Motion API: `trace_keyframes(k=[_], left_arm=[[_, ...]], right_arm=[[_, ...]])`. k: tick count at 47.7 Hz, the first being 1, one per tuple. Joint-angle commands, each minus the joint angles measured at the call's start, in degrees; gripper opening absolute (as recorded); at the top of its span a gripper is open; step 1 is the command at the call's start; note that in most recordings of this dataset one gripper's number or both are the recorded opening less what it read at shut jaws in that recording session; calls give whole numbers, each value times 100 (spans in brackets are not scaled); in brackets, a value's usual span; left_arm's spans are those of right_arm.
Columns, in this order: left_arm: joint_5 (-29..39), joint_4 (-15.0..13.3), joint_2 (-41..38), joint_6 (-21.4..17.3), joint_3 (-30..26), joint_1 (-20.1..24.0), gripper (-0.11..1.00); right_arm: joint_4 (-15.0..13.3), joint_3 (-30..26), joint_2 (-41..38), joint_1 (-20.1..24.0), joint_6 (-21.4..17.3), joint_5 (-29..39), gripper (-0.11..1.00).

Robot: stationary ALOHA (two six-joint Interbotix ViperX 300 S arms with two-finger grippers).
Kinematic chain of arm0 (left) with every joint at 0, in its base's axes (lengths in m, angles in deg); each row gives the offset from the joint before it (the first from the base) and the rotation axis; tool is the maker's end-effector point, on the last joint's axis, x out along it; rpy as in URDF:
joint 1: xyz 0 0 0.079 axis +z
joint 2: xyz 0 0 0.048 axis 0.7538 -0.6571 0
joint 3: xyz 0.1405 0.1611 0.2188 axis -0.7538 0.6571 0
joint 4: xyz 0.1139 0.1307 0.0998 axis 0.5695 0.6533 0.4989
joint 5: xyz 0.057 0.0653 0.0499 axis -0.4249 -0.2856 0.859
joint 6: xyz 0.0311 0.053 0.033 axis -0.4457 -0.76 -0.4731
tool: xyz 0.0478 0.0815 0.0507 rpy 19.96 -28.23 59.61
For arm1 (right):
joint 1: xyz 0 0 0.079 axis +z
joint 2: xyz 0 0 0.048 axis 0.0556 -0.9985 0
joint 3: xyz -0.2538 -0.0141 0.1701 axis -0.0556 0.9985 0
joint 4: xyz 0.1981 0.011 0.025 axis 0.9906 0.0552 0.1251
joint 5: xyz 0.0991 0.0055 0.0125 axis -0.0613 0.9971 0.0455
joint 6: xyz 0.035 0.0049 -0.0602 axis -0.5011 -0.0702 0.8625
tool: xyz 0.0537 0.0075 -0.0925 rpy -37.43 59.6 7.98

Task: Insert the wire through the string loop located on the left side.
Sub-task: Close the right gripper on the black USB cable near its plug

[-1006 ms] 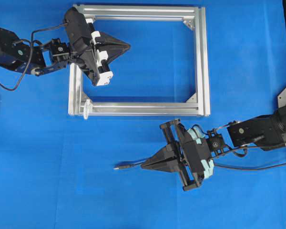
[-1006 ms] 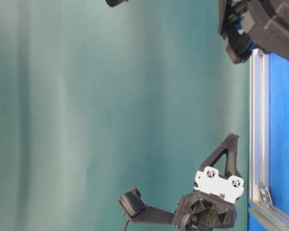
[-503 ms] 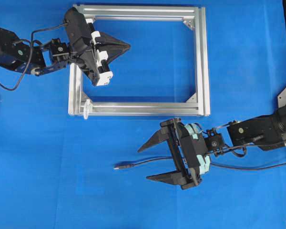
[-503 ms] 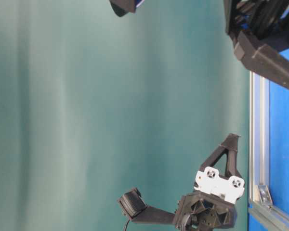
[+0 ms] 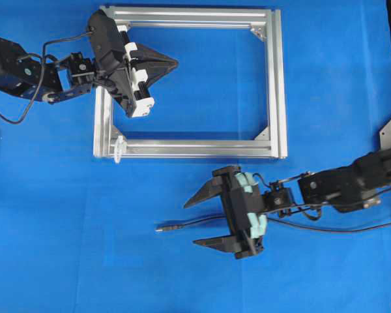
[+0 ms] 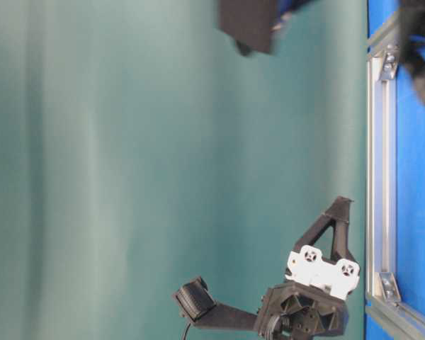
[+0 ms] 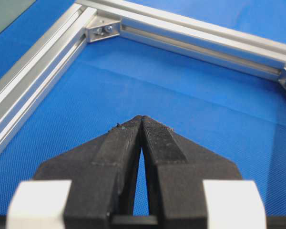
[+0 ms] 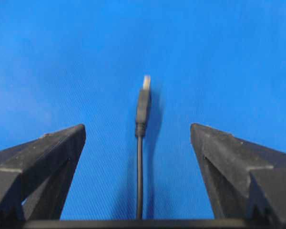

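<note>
Just between the spread right jaws lies the wire (image 8: pixel 142 109), untouched.

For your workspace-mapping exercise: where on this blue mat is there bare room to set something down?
Bare: the blue mat left of the thin black wire's plug, and the patch inside the silver aluminium frame, right of the shut left gripper. Crowded: around the open right gripper.

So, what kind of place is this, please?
Most likely a robotics lab test bench, not a home or a factory. Two robot arms work over a plain blue mat. On it lie only a silver frame and a thin black wire, and a plain teal backdrop stands behind.
</note>
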Motion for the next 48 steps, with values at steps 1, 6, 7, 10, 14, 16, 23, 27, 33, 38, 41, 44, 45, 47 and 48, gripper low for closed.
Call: trace_keyframes(k=[1,6,7,10,14,16,23,27,33,38,41,44,45,47,48], left_arm=[[-26,18,176,18,-44,-9,0],[-26,9,176,9,-44,-9,0],[-26,9,176,18,-44,-9,0],[-26,9,176,9,-44,-9,0],[-26,18,185,9,-35,-9,0],[-26,18,185,9,-35,-9,0],[-26,18,176,18,-35,-9,0],[-26,18,176,9,-26,-9,0],[-26,18,185,9,-26,0,0],[-26,18,185,9,-26,-9,0],[-26,18,185,9,-26,-9,0],[-26,18,185,9,-18,-9,0],[-26,18,185,9,-18,-9,0],[-26,9,185,9,-18,-9,0],[-26,18,185,9,-9,-9,0]], right_arm=[[79,-141,-26,35,9,-79,92],[114,-176,-149,35,0,-70,92],[114,-185,-167,35,0,-79,92],[123,-176,-193,44,0,-79,92],[114,-185,-211,53,0,-79,90],[123,-185,-211,53,0,-79,89],[123,-185,-220,62,26,-105,76],[105,-185,-229,62,62,-123,57],[105,-193,-264,53,62,-123,19],[105,-185,-281,53,62,-114,1],[105,-185,-281,53,62,-123,0],[105,-193,-281,53,62,-123,0],[105,-193,-281,53,62,-132,0],[105,-202,-272,62,62,-123,0],[105,-202,-272,53,62,-123,0]])
